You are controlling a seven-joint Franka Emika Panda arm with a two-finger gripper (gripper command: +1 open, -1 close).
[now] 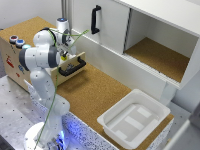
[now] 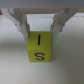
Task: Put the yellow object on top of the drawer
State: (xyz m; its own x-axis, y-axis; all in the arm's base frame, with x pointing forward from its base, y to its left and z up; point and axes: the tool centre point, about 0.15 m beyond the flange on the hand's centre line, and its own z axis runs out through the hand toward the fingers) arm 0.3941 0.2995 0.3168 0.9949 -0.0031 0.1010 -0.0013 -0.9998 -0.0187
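The yellow object (image 2: 40,47) is a small yellow block with black marks on its face. My gripper (image 2: 40,34) is shut on it, one finger (image 2: 22,27) on each side of its upper part. A pale surface lies under it; I cannot tell if the block touches it. In the exterior view the gripper (image 1: 63,52) hangs by the open front panel of the pale wooden drawer (image 1: 67,61), above its black bar handle (image 1: 73,66). A speck of the yellow object (image 1: 64,56) shows there. The drawer unit's top (image 1: 30,27) lies toward the exterior view's left.
A big white cabinet (image 1: 112,30) with a black handle (image 1: 95,19) and an open compartment (image 1: 157,55) stands behind. A white plastic tub (image 1: 134,117) sits at the cork table's (image 1: 95,92) edge on the exterior view's right. Red and blue round pieces (image 1: 16,40) sit on the drawer unit.
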